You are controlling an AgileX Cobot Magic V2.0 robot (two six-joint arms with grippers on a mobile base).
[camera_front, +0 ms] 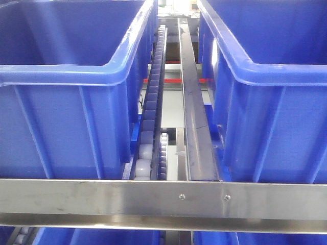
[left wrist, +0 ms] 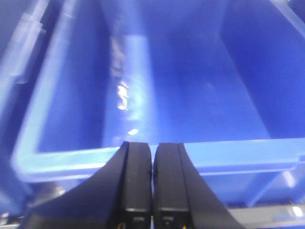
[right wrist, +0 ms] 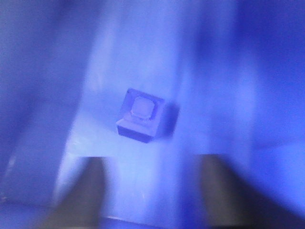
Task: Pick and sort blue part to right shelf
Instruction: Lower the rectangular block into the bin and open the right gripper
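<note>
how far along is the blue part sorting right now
Done: nothing that shows; no part is visibly placed. In hand: the right gripper is open over a bin floor, and the blue part lies loose beyond its fingers, not gripped. That view is blurred. The left gripper is shut and empty at the rim of an empty bin. Left: grasp the part, carry it, set it on the right shelf.
</note>
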